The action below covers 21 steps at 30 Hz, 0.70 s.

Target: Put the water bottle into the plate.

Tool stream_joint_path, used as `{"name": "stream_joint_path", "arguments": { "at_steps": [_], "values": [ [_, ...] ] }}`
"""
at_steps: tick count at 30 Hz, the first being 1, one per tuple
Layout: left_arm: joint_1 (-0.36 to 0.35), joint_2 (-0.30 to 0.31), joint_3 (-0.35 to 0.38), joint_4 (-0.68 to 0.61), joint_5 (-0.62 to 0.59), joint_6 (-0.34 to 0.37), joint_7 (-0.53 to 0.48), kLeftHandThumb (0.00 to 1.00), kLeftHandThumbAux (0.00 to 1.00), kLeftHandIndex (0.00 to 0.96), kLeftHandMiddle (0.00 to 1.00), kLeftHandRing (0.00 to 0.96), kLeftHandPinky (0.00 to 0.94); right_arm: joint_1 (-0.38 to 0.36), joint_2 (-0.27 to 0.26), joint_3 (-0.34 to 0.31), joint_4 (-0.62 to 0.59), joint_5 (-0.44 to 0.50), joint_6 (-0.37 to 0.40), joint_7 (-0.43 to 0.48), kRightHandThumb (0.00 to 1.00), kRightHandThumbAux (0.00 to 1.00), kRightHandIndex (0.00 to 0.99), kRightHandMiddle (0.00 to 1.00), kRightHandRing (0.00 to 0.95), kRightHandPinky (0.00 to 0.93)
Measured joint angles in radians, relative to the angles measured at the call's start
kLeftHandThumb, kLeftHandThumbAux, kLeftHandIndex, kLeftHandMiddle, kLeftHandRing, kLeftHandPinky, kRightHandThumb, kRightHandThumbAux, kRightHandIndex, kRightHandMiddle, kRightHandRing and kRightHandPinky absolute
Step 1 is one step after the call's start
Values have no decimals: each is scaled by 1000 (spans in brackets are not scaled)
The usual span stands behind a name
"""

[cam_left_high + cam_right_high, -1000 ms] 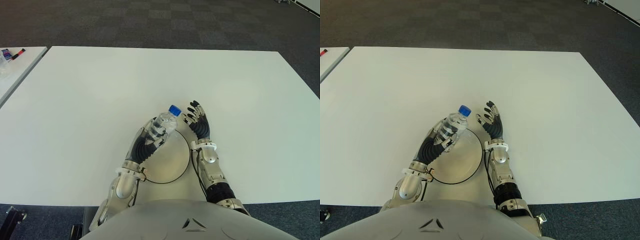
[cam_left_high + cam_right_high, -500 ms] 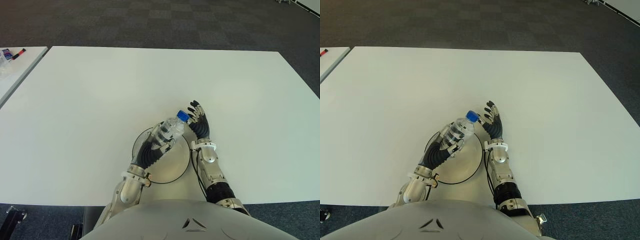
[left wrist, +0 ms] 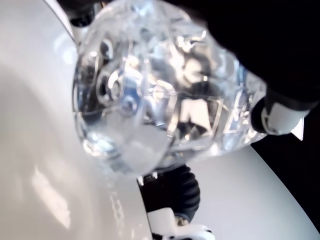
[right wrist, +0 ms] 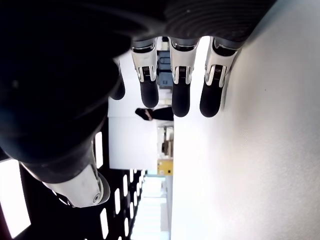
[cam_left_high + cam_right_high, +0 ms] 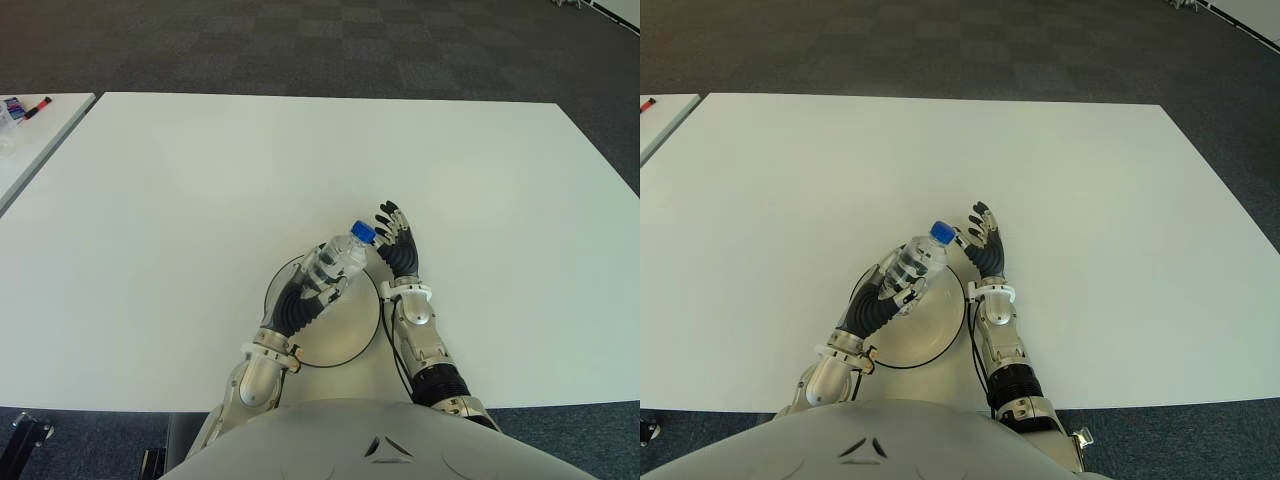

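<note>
Gripping a clear, ribbed plastic water bottle (image 5: 338, 260) with a blue cap, the left hand (image 5: 318, 279) has its fingers wrapped around the body, holding it tilted above the round white plate (image 5: 345, 330) with a dark rim near the table's (image 5: 200, 180) front edge. No label is readable. The right hand (image 5: 397, 243), fingers spread and empty, shows just beside the plate's right rim.

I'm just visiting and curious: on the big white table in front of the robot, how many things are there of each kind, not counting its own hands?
Clear plastic water bottle with a blue cap, held in the left hand over the plate: 1
Round white plate with a dark rim: 1
Total: 2
</note>
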Motion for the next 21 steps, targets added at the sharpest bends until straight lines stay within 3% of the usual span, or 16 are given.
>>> {"name": "stream_joint_path", "arguments": {
  "at_steps": [21],
  "values": [
    [-32, -9, 27, 62, 17, 30, 4, 856, 664, 405, 543, 881, 887, 12, -1, 12, -33, 1, 31, -3, 382, 760, 95, 142, 166, 231]
  ]
}}
